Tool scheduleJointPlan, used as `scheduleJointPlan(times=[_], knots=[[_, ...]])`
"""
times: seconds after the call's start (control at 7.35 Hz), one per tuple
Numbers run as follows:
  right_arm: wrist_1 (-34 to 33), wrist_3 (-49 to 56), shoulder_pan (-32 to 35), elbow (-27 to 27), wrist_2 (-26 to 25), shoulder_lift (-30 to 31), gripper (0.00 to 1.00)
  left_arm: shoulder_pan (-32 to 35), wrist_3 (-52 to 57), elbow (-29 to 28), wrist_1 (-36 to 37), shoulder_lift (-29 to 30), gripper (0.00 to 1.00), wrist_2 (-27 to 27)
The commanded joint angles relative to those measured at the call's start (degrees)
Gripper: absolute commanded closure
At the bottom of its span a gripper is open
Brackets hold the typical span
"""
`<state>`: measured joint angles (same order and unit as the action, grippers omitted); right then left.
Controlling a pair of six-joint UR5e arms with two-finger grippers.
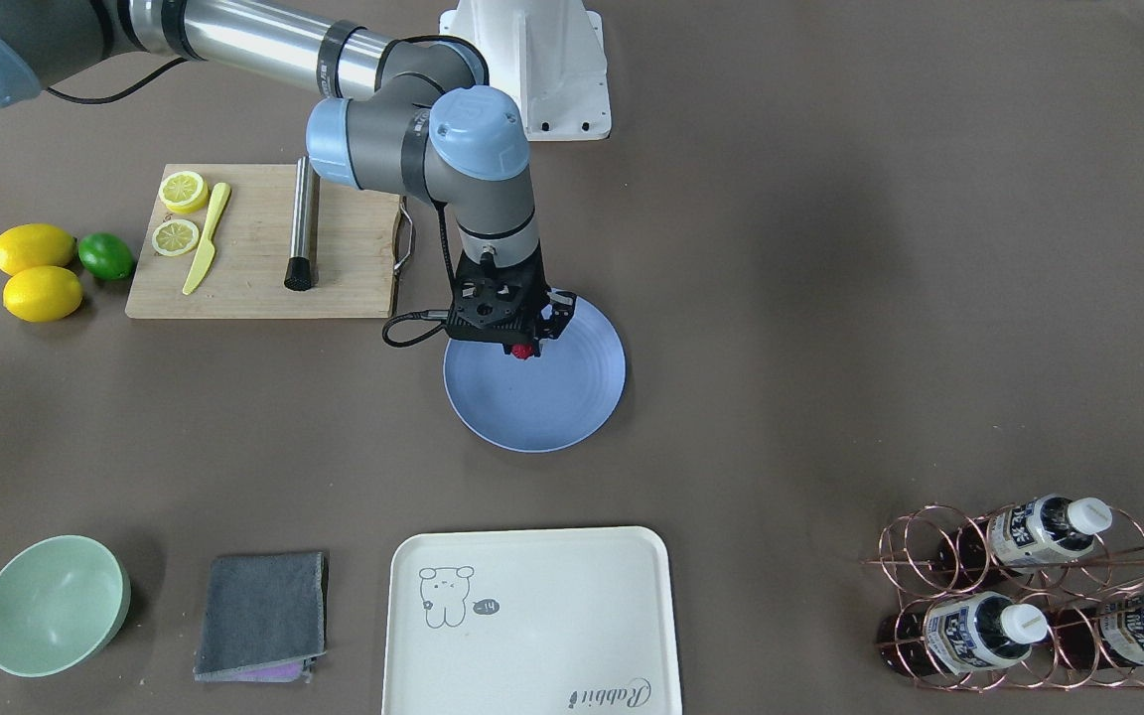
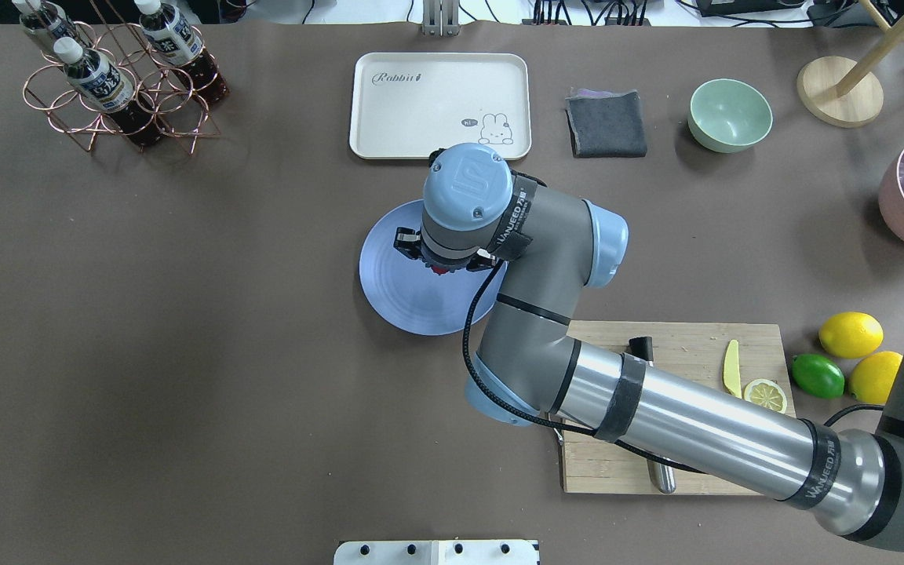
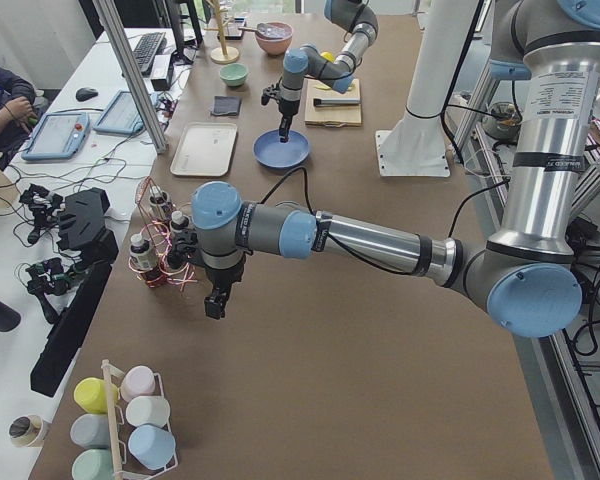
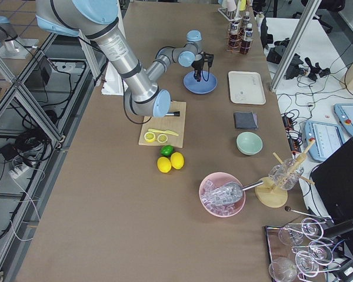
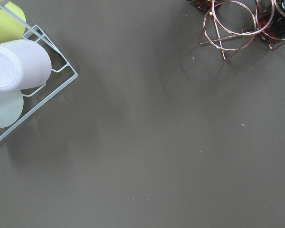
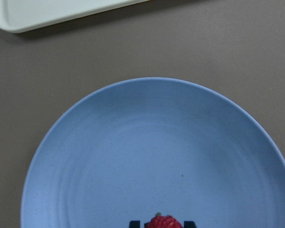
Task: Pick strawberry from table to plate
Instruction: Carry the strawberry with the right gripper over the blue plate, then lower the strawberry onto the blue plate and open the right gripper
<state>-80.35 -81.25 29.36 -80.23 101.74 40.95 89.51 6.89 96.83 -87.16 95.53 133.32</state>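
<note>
Strawberry | gripped in right jaws | just above blue plate

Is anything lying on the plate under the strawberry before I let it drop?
Nothing visible. The right gripper holds the strawberry over the plate, and the blue surface below it is bare; the tray sits apart, beyond the rim.
</note>
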Motion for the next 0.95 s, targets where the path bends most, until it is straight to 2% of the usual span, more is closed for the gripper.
scheduleJointPlan(times=[0.0, 0.41, 0.82], knots=[[0.10, 0.31, -0.27, 2.09, -1.89, -0.87, 1.00, 0.05, 0.23, -0.07, -0.03, -0.17, 0.02, 0.01], [1.07, 0.31, -0.35, 5.77, -2.60, -2.53, 1.00, 0.05, 0.23, -0.24, -0.03, -0.08, 0.02, 0.10], [1.24, 0.48, -0.88, 6.05, -2.60, -2.36, 1.00, 0.05, 0.23, -0.33, 0.06, 0.27, 0.02, 0.10]])
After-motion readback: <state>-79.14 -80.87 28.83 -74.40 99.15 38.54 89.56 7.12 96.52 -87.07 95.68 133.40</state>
